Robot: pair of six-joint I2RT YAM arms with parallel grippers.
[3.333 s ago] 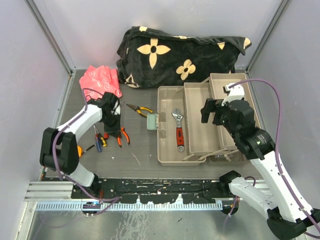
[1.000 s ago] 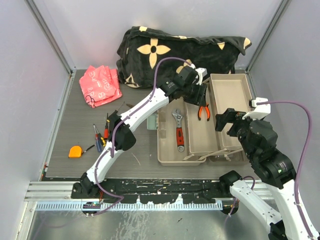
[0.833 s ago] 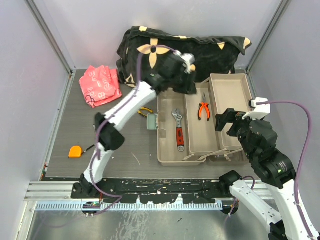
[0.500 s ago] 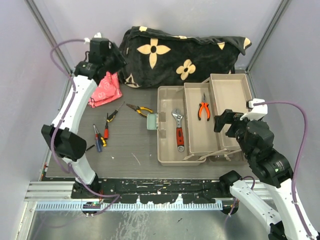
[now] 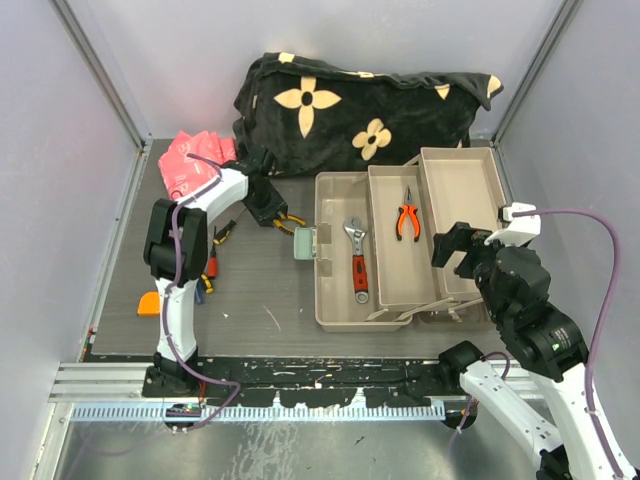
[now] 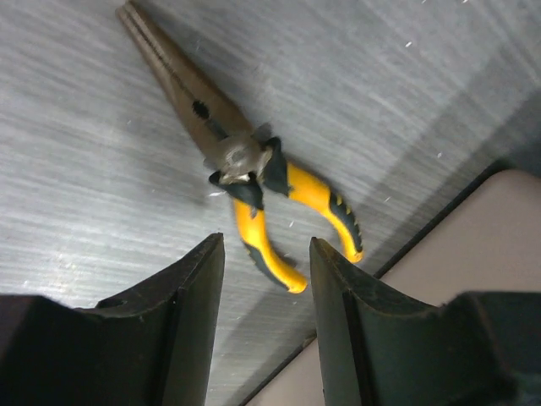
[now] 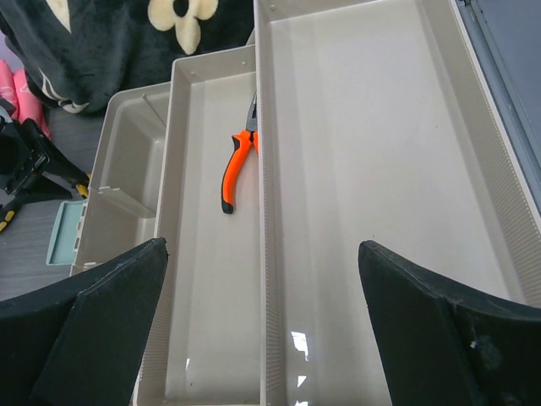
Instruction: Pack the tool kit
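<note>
The tool kit's box lies open with its beige trays folded out. A red-handled wrench rests in the left compartment and orange-handled pliers in the middle tray. Yellow-handled pliers lie on the table left of the box. My left gripper hovers open over them, its fingers either side of one handle's tip without touching it. Screwdrivers, one of them red-handled, and an orange tape measure lie further left. My right gripper hangs wide open above the trays.
A black flower-patterned blanket is heaped at the back. A pink bag lies at the back left. The box's teal latch sticks out toward the yellow pliers. Grey walls close in both sides.
My left arm left the orange pliers in the middle tray, swung round past the pink bag and came down over the yellow pliers. The right arm has barely moved.
</note>
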